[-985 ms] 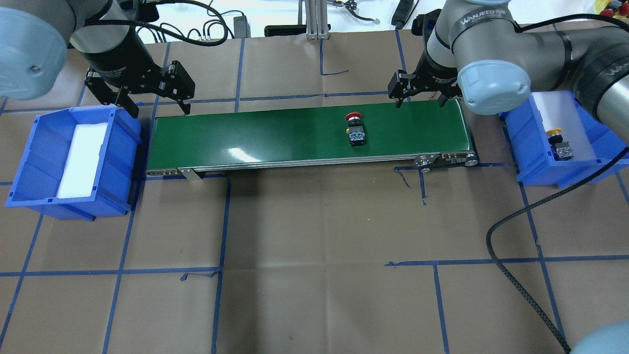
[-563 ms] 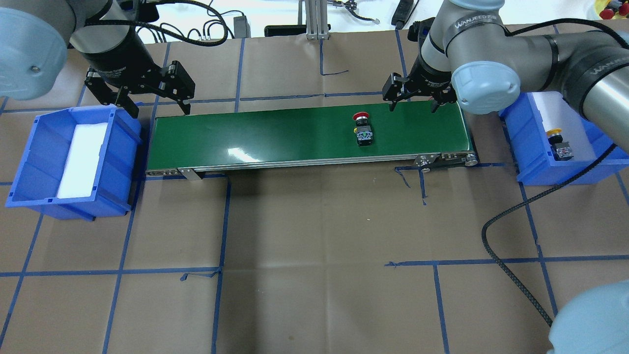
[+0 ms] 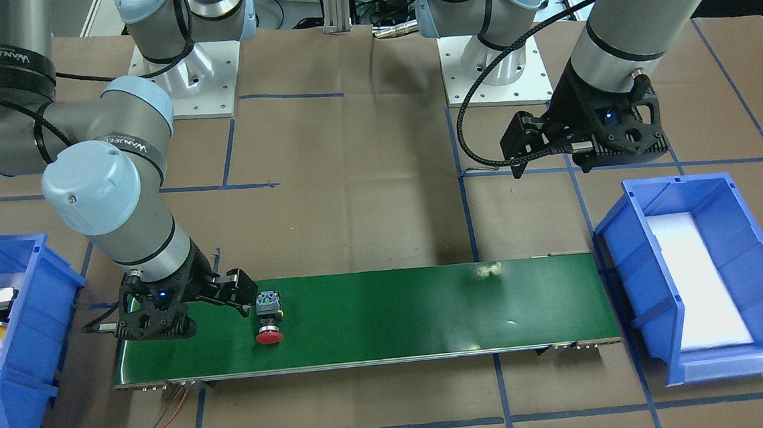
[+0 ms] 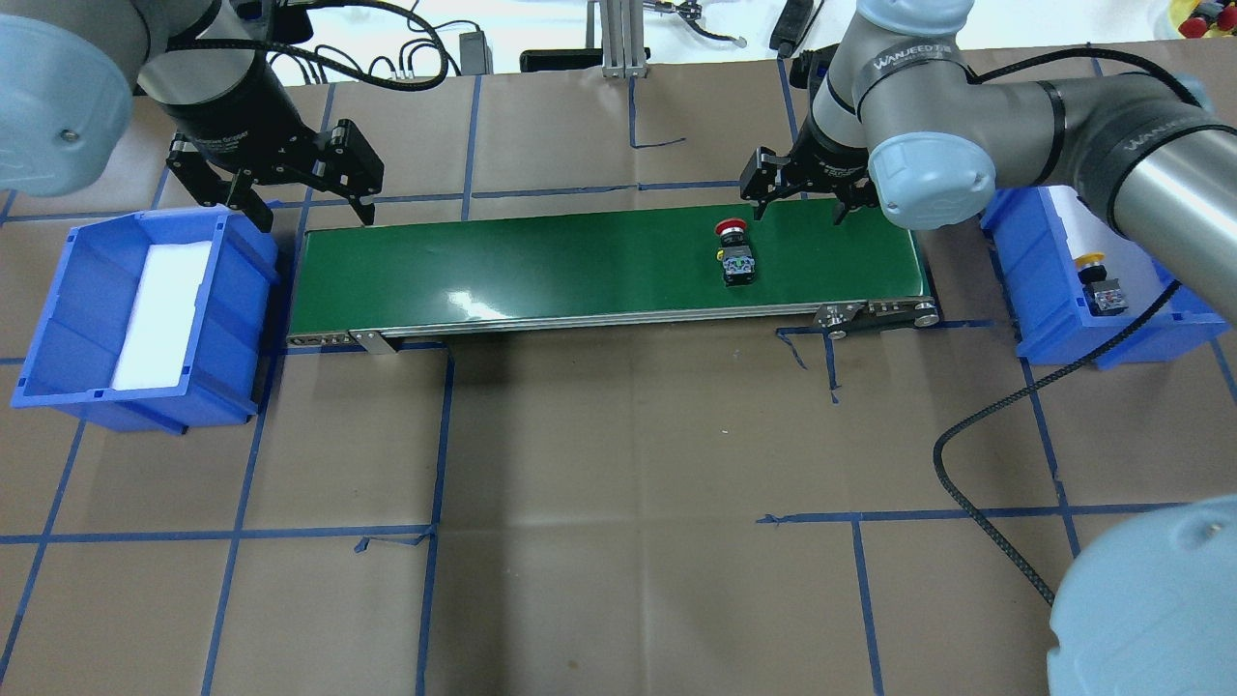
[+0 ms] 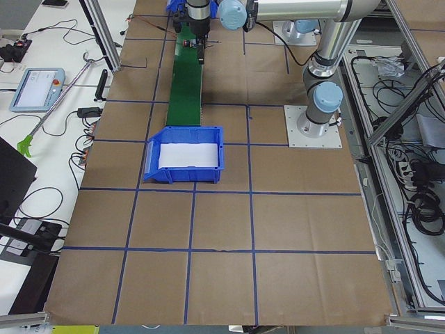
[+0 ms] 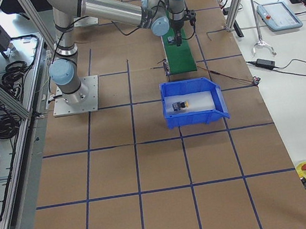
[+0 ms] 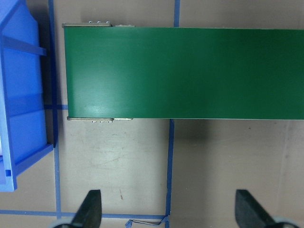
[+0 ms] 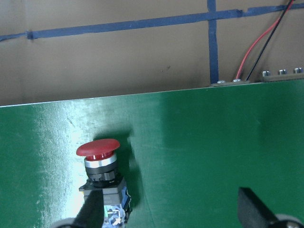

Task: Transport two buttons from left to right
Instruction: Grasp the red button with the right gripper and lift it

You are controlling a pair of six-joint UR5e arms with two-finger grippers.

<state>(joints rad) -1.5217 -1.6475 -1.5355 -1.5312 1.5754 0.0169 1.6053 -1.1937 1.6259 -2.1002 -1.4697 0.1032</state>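
The red-capped button (image 4: 734,253) lies on its side on the green conveyor belt (image 4: 532,271), right of the middle, cap toward the far edge. It also shows in the front view (image 3: 268,316) and the right wrist view (image 8: 102,171). My right gripper (image 4: 798,208) is open over the belt's far right part. The red button is beside one of its fingers (image 8: 92,211), not between the jaws. The yellow-capped button (image 4: 1097,280) lies in the right blue bin (image 4: 1024,290). My left gripper (image 4: 317,217) is open and empty behind the belt's left end.
The left blue bin (image 4: 58,290) holds only a white foam pad (image 4: 159,314). Blue tape lines cross the brown table. A black cable (image 4: 986,503) trails over the table at the right front. Red and black wires (image 8: 261,47) run by the belt's end.
The red button has travelled right along the belt. My right gripper has moved left toward it, still open. My left arm has not moved.
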